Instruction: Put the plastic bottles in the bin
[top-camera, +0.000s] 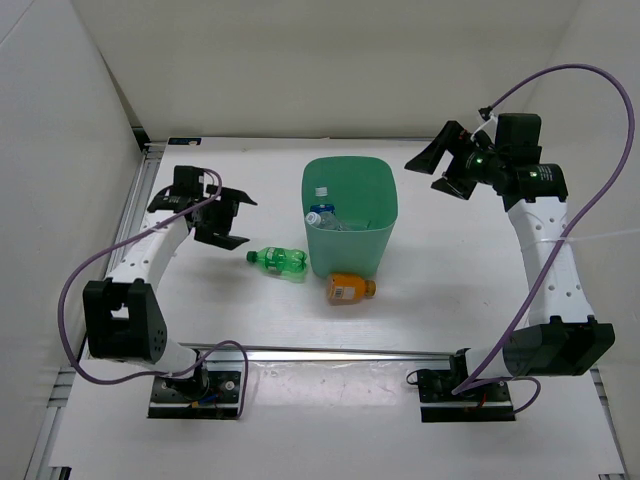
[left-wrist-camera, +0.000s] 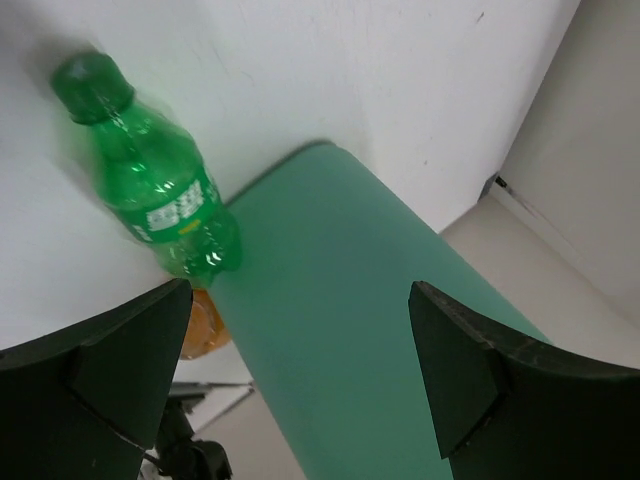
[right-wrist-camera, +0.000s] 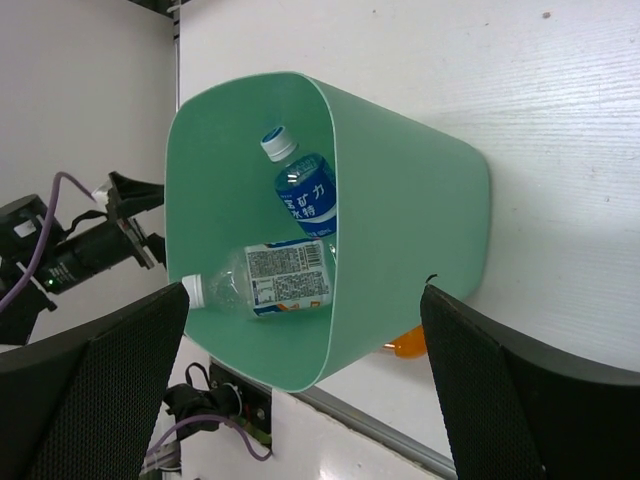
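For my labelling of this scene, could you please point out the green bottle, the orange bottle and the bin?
green bottle (top-camera: 280, 261), top external view, on its middle.
orange bottle (top-camera: 350, 289), top external view, on its body.
bin (top-camera: 352, 250), top external view, on its near outer wall.

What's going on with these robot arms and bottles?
They are putting plastic bottles into the mint-green plastic bin. A clear blue-labelled bottle and a clear white-and-blue-labelled bottle lie inside. The green plastic bottle and short orange bottle lie on the table beside it. The left gripper and right gripper are open, holding nothing.
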